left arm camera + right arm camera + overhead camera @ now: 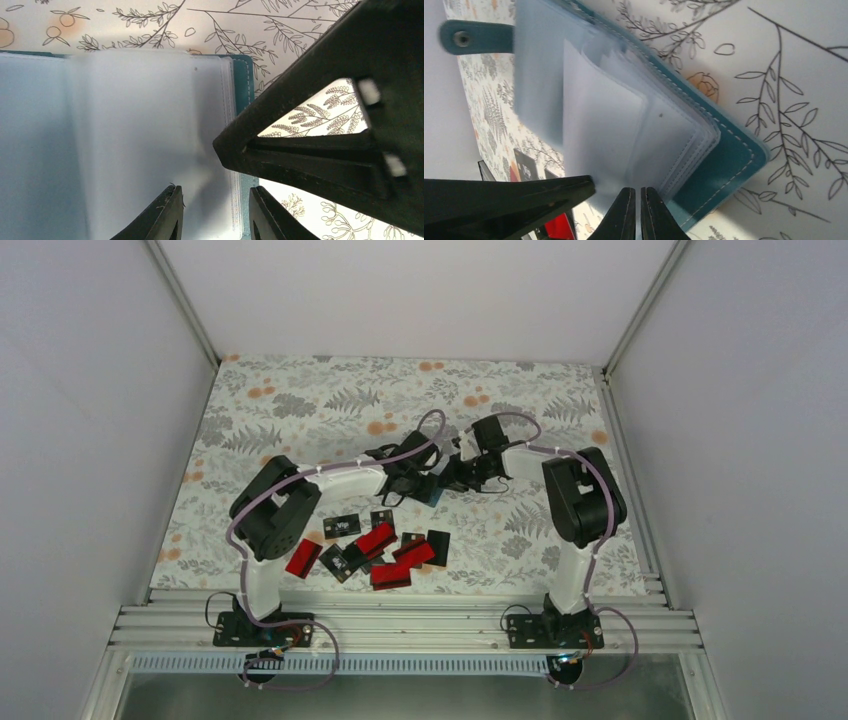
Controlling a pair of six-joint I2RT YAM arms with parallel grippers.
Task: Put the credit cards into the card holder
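The teal card holder (434, 495) lies open on the patterned table between both grippers. In the left wrist view its clear plastic sleeves (130, 140) fill the left side, with the teal cover edge (243, 80) beside them. My left gripper (215, 212) is open, its fingers hovering over the sleeves' right edge. My right gripper (637, 215) is shut, its tips over the clear sleeves. The credit cards, red (376, 538) and black (342, 526), lie in a loose pile nearer the arm bases. Neither gripper holds a card.
The holder's strap with a snap (474, 37) sticks out at its far side. The right gripper's black body (325, 145) crowds the left wrist view. A left finger (509, 200) shows in the right wrist view, with a red card (560, 226) behind it.
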